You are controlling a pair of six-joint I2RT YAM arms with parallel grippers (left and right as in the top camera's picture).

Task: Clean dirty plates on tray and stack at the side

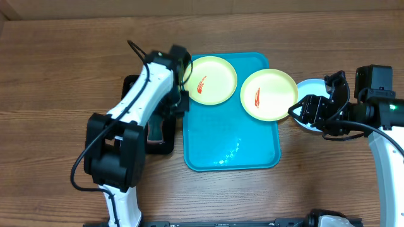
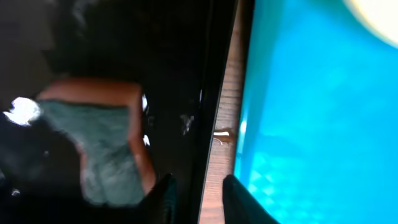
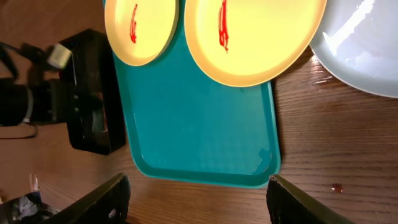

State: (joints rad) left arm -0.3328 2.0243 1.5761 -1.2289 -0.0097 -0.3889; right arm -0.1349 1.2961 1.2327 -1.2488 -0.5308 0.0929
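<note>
Two yellow-green plates, the left plate (image 1: 211, 80) and the right plate (image 1: 268, 94), lie side by side at the far end of the turquoise tray (image 1: 230, 151). Each carries a red smear (image 1: 257, 96) and so is not yet cleaned. The right plate overhangs the tray's right rim, which likely leaves its edge easy to take.

A light blue plate (image 1: 312, 86) sits off the tray on the wooden tabletop (image 1: 63, 63), just beside that rim (apparently the start of the stack at the side; no smear shows on its visible part). The right fingers (image 3: 305, 202) hover above it, spread wide and empty, close to the overhanging plate's edge and seemingly placed to take that plate next.

Across the tray, the left fingers (image 2: 245, 202) hang over the rim of the black tray (image 1: 165, 146) that faces the turquoise one, a little apart with nothing between them. A green-and-orange sponge (image 2: 102, 149) lies in the black tray just beside them, probably the wiping tool they are about to pick up.
</note>
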